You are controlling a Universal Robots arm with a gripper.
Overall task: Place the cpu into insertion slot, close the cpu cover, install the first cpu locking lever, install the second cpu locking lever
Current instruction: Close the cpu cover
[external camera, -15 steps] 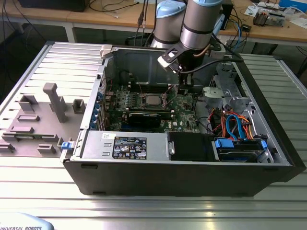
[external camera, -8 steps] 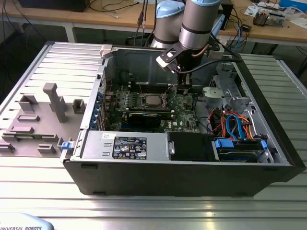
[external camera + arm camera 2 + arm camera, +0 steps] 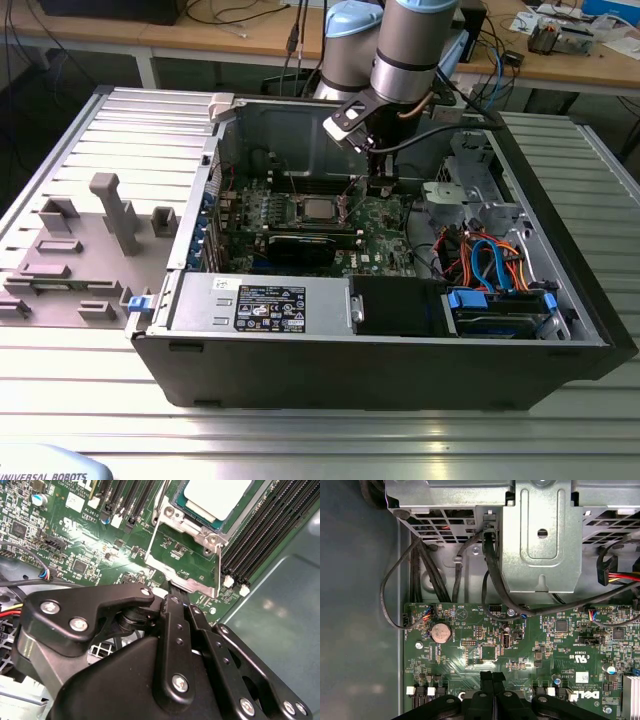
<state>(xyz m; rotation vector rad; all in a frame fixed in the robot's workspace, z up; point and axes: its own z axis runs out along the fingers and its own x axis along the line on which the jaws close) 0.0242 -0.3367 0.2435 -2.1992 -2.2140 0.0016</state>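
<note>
Flat in insertion slot [image 3: 196,529], metal top up: cpu [image 3: 216,497]. Tilted open beside it: cpu cover [image 3: 181,578], free edge toward gripper [image 3: 175,596], right at its pressed-together tips.

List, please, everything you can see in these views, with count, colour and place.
computer case: one, black, open on the table
motherboard: one, green, inside the case
cpu: one, silvery, in the insertion slot
cpu cover: one, silver, open beside the slot
memory slots: several, black, flanking the cpu
graphics card: one, black, on the motherboard
coin battery: one, silver, on the motherboard
fixtures: several, grey, exterior view's left
arm: one, grey and blue, above the case
gripper: one, black, shut, by the cpu cover
</note>
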